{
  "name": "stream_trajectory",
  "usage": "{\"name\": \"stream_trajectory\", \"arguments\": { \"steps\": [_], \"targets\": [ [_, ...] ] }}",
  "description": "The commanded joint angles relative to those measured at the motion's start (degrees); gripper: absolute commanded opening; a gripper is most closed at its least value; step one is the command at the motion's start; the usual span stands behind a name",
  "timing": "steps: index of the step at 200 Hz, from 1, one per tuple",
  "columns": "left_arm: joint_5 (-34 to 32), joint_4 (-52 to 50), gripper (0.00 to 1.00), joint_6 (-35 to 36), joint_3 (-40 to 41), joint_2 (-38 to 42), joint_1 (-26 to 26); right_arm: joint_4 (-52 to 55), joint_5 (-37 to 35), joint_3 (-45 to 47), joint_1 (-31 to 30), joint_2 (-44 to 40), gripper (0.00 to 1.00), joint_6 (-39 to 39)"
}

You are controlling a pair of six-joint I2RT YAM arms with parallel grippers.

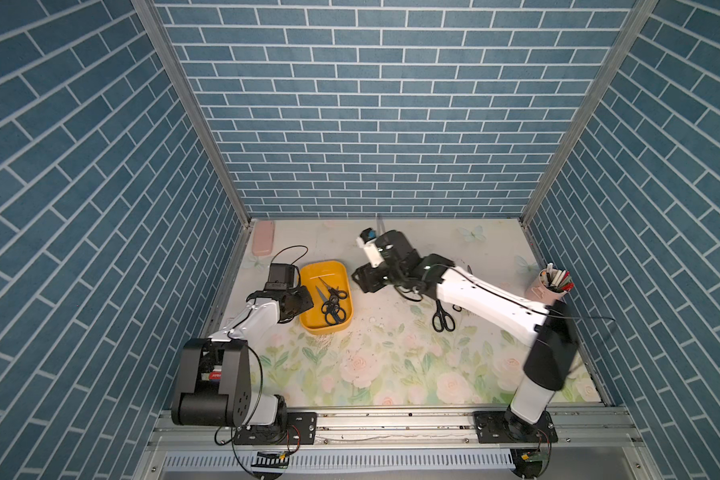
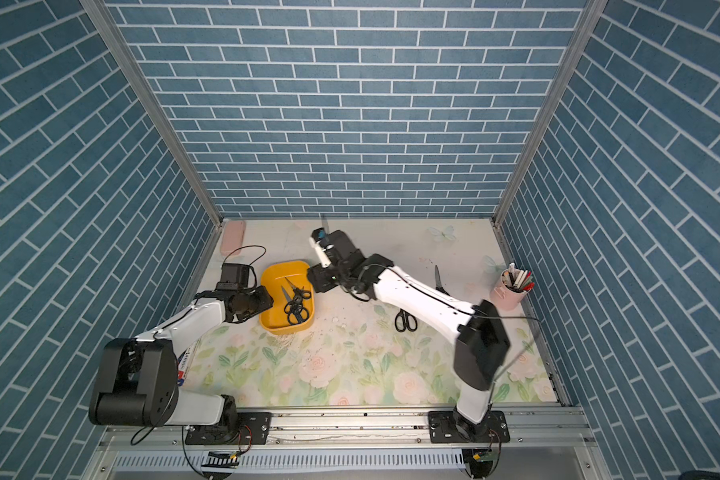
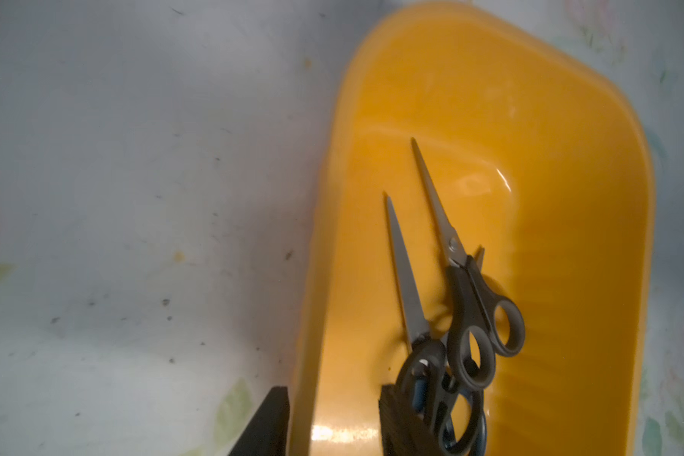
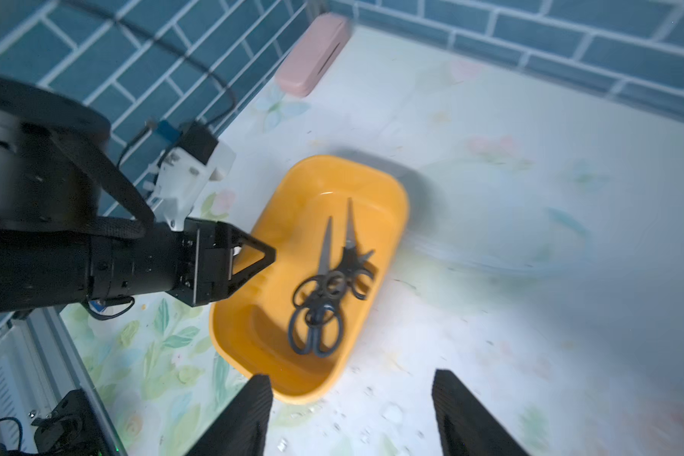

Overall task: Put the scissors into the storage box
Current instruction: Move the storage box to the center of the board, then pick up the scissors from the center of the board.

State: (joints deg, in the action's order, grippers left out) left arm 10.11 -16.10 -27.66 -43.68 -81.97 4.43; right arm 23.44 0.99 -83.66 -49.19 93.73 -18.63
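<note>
The yellow-orange storage box (image 1: 308, 286) (image 2: 269, 282) sits left of the table's middle. A pile of black-handled scissors (image 1: 331, 307) (image 3: 466, 300) (image 4: 325, 248) lies inside it, blades pointing toward the back wall. My left gripper (image 1: 306, 305) (image 3: 334, 395) is at the box's left side, jaws apart astride its wall, one finger outside and one inside by the handles. My right gripper (image 1: 362, 278) (image 4: 356, 414) hovers open and empty just right of the box. Another pair of scissors (image 1: 440, 309) (image 2: 404, 313) lies on the table under the right arm. A further blade (image 2: 437, 276) shows behind that arm.
A flat pink case (image 1: 262, 239) (image 4: 312, 59) lies in the back left corner. A pink pen cup (image 1: 547, 286) (image 2: 510, 291) full of pens stands at the right edge. Blue brick walls close in three sides. The left arm's cable (image 1: 292, 253) loops left of the box.
</note>
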Motion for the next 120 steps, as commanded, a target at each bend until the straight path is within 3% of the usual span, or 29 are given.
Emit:
{"name": "stream_trajectory", "arguments": {
  "steps": [1,21,48,68,120],
  "targets": [
    [2.1,3.4,0.40,2.1,-1.4,-2.3,2.0,3.9,-3.7,15.2,10.0,-5.4,0.68,-3.7],
    [1.1,3.0,0.34,2.8,-4.1,-6.3,4.1,9.2,-6.5,23.0,15.6,-9.4,0.67,-3.7],
    [-3.3,2.3,0.31,3.7,-8.1,-9.9,9.3,14.7,-7.0,27.5,17.5,-10.7,0.67,-3.8],
    [-4.8,1.8,0.13,4.2,-12.2,-13.7,12.4,14.7,-5.3,30.4,17.5,-9.7,0.65,-4.2],
    [-6.9,-0.3,0.15,5.4,-18.7,-19.2,15.2,10.2,-3.6,32.1,17.5,-5.1,0.61,-4.1]
  ]
}}
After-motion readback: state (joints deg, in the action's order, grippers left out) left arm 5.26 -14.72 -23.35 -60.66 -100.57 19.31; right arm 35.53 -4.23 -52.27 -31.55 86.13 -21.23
